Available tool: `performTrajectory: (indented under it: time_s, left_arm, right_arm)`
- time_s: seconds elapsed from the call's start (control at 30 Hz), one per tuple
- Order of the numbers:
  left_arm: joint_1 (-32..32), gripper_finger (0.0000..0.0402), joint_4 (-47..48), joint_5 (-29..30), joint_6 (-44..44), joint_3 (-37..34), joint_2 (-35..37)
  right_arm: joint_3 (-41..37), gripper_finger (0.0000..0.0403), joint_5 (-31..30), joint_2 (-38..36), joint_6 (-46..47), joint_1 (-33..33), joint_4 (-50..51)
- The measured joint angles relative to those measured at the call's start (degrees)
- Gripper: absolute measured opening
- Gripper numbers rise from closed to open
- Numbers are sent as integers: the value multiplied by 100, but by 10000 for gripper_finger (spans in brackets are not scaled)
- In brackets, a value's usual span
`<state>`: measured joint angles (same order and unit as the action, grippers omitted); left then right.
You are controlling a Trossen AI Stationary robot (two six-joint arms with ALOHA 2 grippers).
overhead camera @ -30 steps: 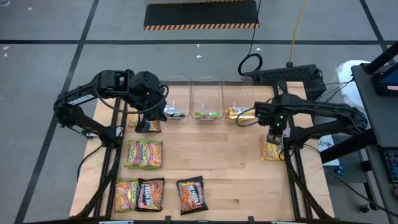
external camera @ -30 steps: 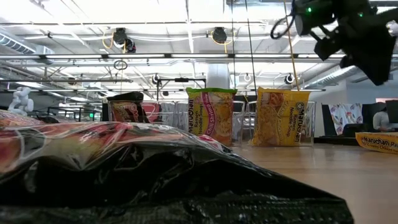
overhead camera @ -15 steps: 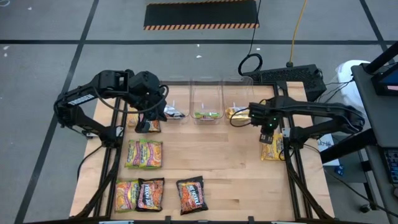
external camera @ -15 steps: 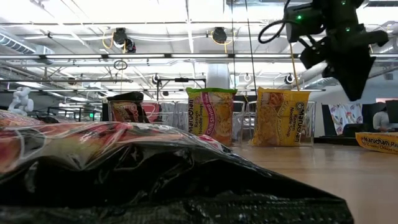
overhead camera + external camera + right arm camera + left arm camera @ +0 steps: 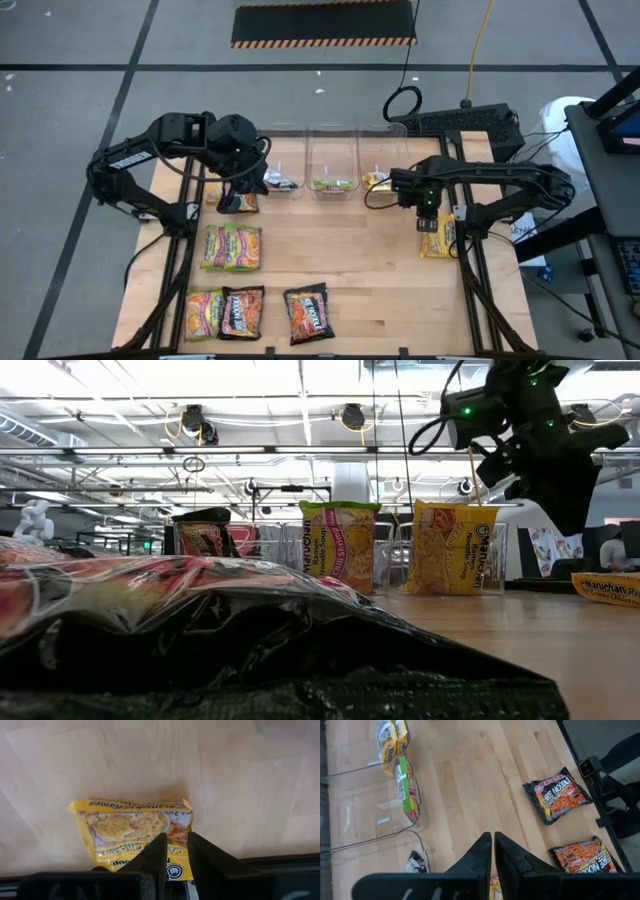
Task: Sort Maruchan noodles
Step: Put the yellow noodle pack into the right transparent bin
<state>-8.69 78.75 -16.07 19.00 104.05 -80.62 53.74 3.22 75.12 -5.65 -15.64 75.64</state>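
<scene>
Sorting looks partly done — table point(image 5: 370, 290) carries three clear bins point(image 5: 333, 160) along its far edge, each with a packet or two inside, and loose packets scattered nearer.

Right gripper point(image 5: 424, 205) hangs in the air, fingers point(image 5: 155, 854) a narrow gap apart, nothing between them. Yellow packet point(image 5: 134, 834) lies flat on the wood below and ahead of it, hard against the table's right edge and frame rail. Yellow bin point(image 5: 385, 170) sits just beyond the gripper on its far side.

Left gripper point(image 5: 493, 851) waits with fingers nearly together, empty, over the black packet bin's point(image 5: 275, 170) end of the row. Green pair point(image 5: 231, 247) and three packets in the near row point(image 5: 255, 312) lie well off, on the table's near-left part.

Risks, as I judge them:
- Packet is flat and crinkly — narrow fingers coming straight down may only press or push it, not pinch it.
- It hugs the edge; a sideways nudge could slide it off the table or jam it on the rail.
- Fingers may strike the rail on descent.
- A corner-only grip could let it swing and miss the bin.
</scene>
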Motion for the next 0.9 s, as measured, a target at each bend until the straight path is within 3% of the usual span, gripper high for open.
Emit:
performTrajectory:
  time_s: [0.27,0.43,0.9]
  left_arm:
    - [0,26,75,-1,-2,0,0]
    - [0,26,75,-3,-57,0,0]
    - [0,26,82,-5,-144,0,0]
  right_arm:
    - [0,72,29,367,50,-4,-22]
    - [0,72,353,541,186,-9,-120]
    - [-4,72,128,905,195,-77,-356]
